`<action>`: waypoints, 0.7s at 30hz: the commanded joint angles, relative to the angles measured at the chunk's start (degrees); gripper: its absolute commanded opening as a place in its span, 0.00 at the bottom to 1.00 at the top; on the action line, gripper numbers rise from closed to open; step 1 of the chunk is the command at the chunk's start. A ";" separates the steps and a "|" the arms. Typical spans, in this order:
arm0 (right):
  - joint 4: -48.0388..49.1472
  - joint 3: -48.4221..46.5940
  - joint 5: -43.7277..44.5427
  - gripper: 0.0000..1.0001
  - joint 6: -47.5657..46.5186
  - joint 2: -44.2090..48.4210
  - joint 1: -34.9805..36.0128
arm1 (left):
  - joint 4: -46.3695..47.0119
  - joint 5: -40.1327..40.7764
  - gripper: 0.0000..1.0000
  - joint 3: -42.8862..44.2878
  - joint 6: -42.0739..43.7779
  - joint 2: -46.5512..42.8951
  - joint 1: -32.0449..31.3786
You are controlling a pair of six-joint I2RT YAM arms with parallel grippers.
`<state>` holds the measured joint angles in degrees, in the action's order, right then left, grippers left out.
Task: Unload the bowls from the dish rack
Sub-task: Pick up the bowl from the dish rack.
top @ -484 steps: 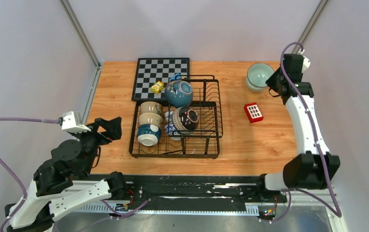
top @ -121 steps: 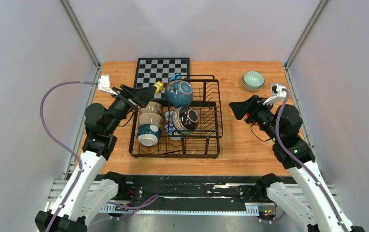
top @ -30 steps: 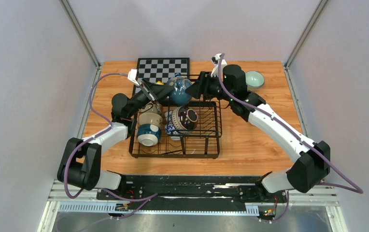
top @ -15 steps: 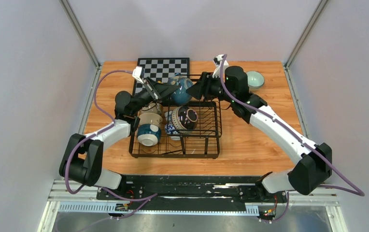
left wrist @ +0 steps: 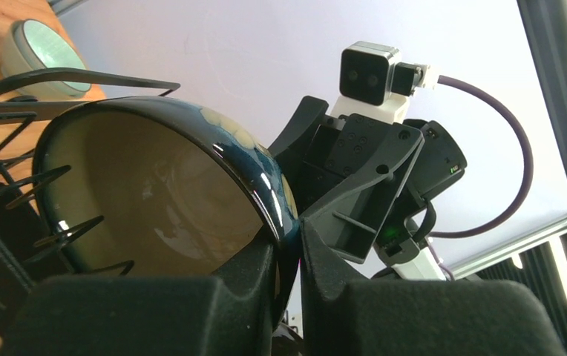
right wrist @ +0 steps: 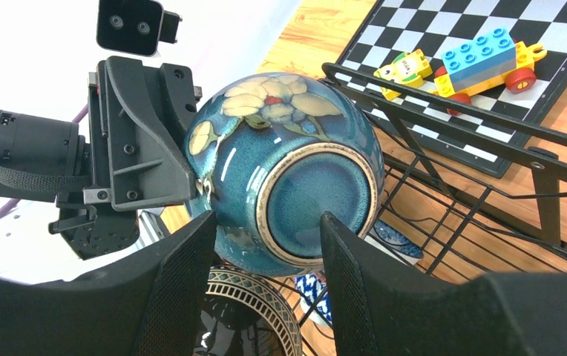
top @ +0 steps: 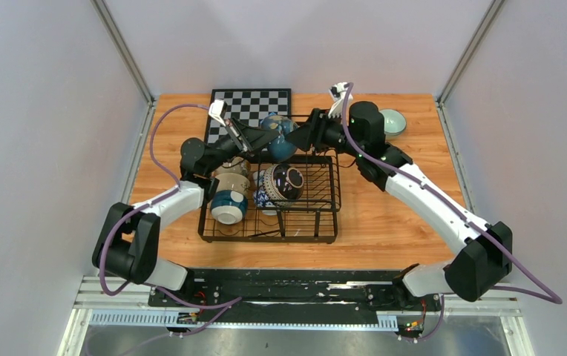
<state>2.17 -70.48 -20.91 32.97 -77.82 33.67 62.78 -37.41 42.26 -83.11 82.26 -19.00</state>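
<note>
Both arms meet at one teal floral bowl (right wrist: 288, 148), upper centre overhead, tilted in the dish rack (right wrist: 544, 185). My left gripper (left wrist: 289, 248) pinches its rim to lift; right gripper (right wrist: 267, 222) straddles the foot unclenched, likely steadying.

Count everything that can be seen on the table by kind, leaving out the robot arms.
ceramic bowls: 8
black wire dish rack: 1
chessboard: 1
toy block pieces: 2
Total: 12
</note>
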 commanded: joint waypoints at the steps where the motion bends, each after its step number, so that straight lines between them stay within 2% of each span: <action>1: -0.32 1.92 0.39 0.57 -0.15 -0.24 -0.51 | 7.33 -0.95 0.09 3.18 -0.38 -0.45 -0.84; 4: -0.37 1.81 0.12 0.57 -0.10 0.11 -0.83 | 7.73 -0.48 0.00 3.26 -0.45 -0.47 -0.86; 13: -5.69 -1.11 0.36 0.67 -0.74 5.66 -3.52 | 10.18 0.72 0.00 6.84 -2.65 1.21 -0.84; 21: -6.60 -0.46 -1.40 0.69 -0.20 12.65 -7.77 | 14.95 2.61 0.00 12.00 -6.94 4.63 -0.95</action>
<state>-3.14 -70.41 -20.99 32.97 -68.53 27.99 68.58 -37.01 50.24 -87.00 86.13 -19.75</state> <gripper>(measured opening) 0.686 0.126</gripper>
